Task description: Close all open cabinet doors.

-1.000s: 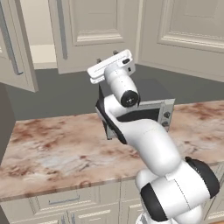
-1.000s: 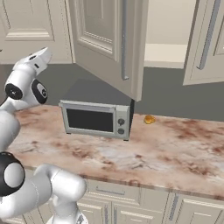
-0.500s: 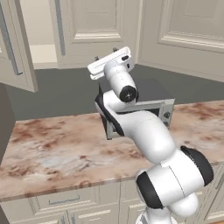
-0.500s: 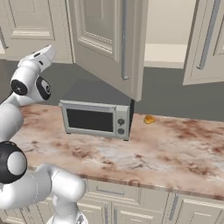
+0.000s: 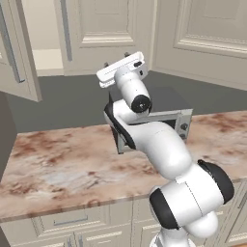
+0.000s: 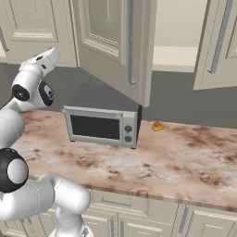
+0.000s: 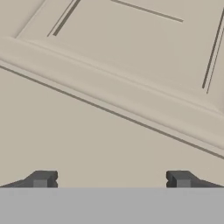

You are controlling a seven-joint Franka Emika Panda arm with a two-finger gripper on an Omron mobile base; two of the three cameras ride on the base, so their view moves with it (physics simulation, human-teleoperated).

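My gripper (image 7: 110, 179) is open, with its two dark fingertips (image 7: 41, 178) wide apart and nothing between them. It faces a cream cabinet door (image 7: 131, 65) with raised panel moulding at close range. From the left base, the hand (image 5: 123, 71) is raised in front of a closed upper door (image 5: 103, 29). An open door (image 5: 14, 53) hangs at the left and a large swung-out door (image 5: 202, 38) at the right. In the right base view the hand (image 6: 45, 58) is at the left. One open door (image 6: 115, 46) juts out above the microwave and another (image 6: 217, 46) stands open at the right.
A grey microwave (image 6: 99, 125) stands on the marbled counter (image 6: 185, 157), under the swung-out door. A small orange object (image 6: 158, 126) lies to its right by the wall. Drawers and lower doors (image 5: 72, 224) run along the counter front. My white arm (image 5: 159, 144) hides part of the microwave.
The jaws have spread from partly closed to wide apart. The hand has crept slightly up and toward the upper door, and the elbow has shifted. The doors have not moved.
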